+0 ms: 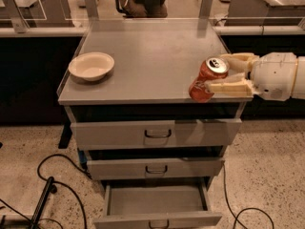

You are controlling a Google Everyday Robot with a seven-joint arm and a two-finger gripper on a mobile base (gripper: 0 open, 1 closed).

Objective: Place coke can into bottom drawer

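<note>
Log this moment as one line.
gripper: shut on coke can, tilted, at front-right edge of cabinet top | bottom drawer: open | phase: carry

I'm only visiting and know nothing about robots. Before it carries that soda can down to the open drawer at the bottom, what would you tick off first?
1. Grip: the gripper is at the front right edge of the cabinet top, with its jaws closed on the coke can: ok.
2. Can upright: it is tilted: not ok.
3. Bottom drawer pulled out, bare floor showing: ok.
4. Two drawers above sit further in than the bottom one: ok.
5. Bowl out of the way, far left: ok.
6. Can sealed or opened: cannot tell.
</note>
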